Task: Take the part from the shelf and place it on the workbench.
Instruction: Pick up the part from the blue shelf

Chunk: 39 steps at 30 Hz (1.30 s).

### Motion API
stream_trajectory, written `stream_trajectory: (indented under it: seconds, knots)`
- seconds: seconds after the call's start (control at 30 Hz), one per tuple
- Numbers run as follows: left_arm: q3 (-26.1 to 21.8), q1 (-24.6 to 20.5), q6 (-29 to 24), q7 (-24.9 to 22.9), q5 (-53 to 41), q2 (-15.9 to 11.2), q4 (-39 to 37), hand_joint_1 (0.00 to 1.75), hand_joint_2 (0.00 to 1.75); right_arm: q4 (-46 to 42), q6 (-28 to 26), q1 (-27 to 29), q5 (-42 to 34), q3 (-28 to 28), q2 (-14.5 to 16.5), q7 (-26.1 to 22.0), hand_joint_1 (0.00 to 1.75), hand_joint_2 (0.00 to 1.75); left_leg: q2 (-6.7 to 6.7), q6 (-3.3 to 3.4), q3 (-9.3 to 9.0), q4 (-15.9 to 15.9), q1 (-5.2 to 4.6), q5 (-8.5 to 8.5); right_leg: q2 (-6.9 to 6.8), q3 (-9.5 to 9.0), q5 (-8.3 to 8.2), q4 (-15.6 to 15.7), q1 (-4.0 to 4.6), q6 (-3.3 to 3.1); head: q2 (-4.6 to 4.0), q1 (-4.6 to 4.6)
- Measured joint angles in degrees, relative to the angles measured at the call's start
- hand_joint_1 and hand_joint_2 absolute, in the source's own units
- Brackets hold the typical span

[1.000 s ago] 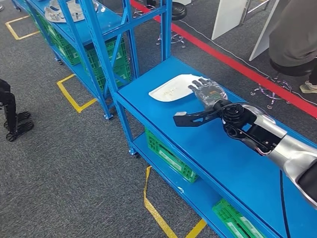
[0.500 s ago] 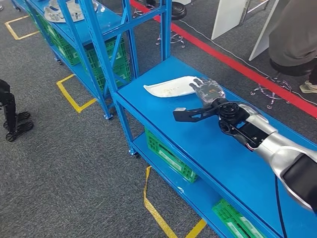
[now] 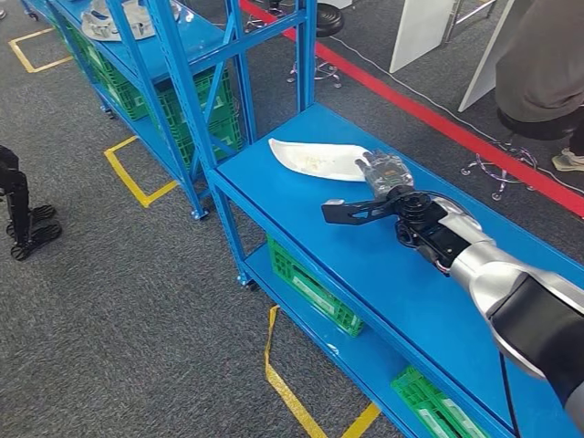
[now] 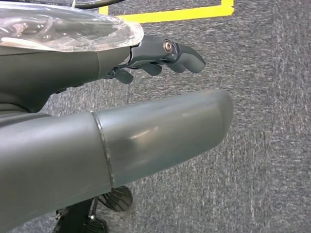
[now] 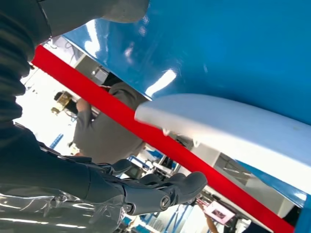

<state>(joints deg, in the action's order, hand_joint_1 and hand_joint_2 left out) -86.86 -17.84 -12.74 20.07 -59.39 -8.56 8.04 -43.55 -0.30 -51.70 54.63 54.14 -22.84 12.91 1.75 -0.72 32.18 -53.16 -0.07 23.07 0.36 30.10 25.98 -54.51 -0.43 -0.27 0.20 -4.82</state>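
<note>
White part [image 3: 318,159] lies on the blue shelf [image 3: 386,274], near its far corner. Right hand [image 3: 386,171] sits at the part's near end, fingers [image 5: 161,191] stretched out and apart from the part in the wrist cam, so not pinching it. Left hand [image 4: 161,51] hangs over grey carpet [image 4: 264,145] w/ fingers loosely out, nothing in it.

Quick tally of what's on view

1 white part [image 3: 318,160] on the near blue shelf [image 3: 386,274], 2 robot hands (right [image 3: 386,171], left [image 4: 161,53]), 2 blue racks counting the far rack [image 3: 172,46], 4 green crates or so, e.g. crate [image 3: 313,290], 1 red floor line [image 3: 441,123], 1 seated person [image 3: 544,64].
</note>
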Motion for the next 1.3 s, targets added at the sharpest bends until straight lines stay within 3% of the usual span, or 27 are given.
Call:
stream_trajectory:
  seconds: [1.3]
  knots:
    - [0.2,-1.1,-0.3,0.3,-2.4,1.4,0.0,0.0,0.0,12.5,-4.3,-4.8,7.1,0.0,8.0,-0.6,0.0,1.75,-0.02,0.0,-0.01,0.0,0.0,0.0,0.01,0.01,0.0,0.0,0.0,0.0,0.0,0.0]
